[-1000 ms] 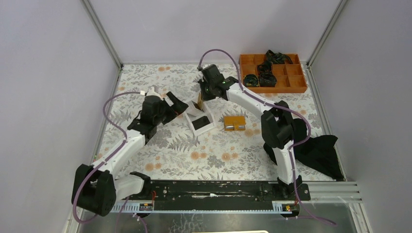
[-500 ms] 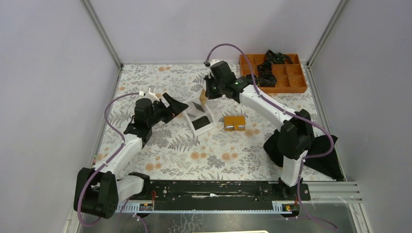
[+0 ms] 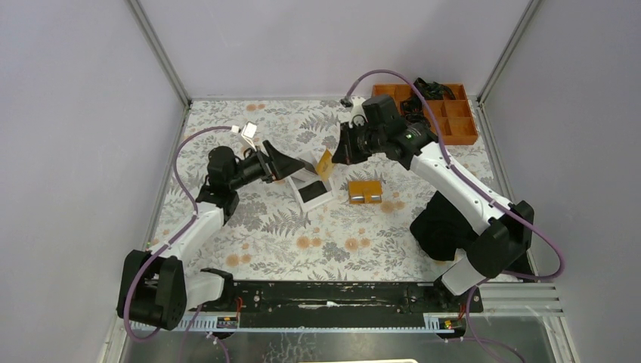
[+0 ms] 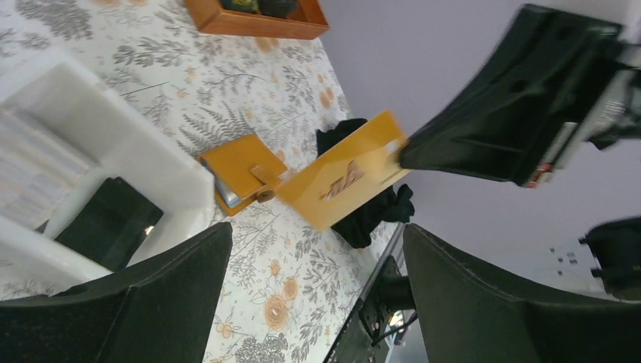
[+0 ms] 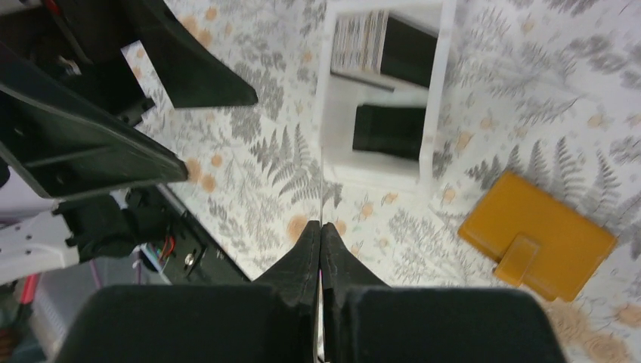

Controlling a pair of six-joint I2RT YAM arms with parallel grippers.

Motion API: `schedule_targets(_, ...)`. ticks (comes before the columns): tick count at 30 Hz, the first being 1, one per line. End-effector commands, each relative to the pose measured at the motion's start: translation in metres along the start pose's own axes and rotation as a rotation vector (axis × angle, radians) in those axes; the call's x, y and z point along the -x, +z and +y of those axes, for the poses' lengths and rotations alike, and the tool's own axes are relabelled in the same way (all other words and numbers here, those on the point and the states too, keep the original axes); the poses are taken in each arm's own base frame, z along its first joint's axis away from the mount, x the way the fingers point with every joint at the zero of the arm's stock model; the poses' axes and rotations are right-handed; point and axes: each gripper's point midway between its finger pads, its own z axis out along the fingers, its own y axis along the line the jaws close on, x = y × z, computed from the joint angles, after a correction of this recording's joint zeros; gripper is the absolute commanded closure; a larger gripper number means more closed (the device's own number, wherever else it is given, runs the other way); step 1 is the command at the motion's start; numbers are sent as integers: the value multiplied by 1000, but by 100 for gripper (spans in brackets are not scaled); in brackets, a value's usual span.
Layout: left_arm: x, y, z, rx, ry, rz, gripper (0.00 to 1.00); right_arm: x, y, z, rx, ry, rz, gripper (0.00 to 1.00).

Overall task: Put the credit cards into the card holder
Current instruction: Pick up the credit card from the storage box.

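Note:
My right gripper is shut on a thin yellow-orange credit card and holds it in the air over the right side of the white box. In the right wrist view the card shows edge-on between the closed fingertips of the gripper. The card holder, an orange-tan wallet, lies shut on the table right of the box. Black cards lie in the box. My left gripper is open and empty at the box's left side, and in its wrist view it faces the held card.
An orange compartment tray with dark items stands at the back right. A black cloth lies at the right near the right arm's base. The flower-patterned table is walled at the left, back and right.
My right gripper has lifted the yellow-orange card out of the white box and carried it right and nearer. My left gripper has swung right toward the box.

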Motion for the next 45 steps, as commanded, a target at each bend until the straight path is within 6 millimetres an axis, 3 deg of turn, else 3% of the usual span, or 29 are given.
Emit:
schedule_targets(1, 7, -2, -39, -189, 120, 28, 9, -31, -17, 19, 143, 70, 115, 100)
schedule_targets(9, -8, -3, -43, -260, 110, 115, 10, -44, -24, 37, 285, 132, 172, 100)
schedule_targets(16, -22, -6, -44, -314, 85, 171, 13, -38, -29, 41, 356, 170, 175, 100)
schedule_targets(28, -42, -1, -51, -363, 67, 251, 20, -30, -18, 46, 432, 204, 200, 100)
schedule_targets(34, -51, 2, -50, -375, 56, 294, 30, -28, -15, 48, 453, 203, 212, 99)
schedule_targets(45, -60, -2, -47, -378, 43, 322, 60, -28, -14, 41, 472, 214, 233, 99)
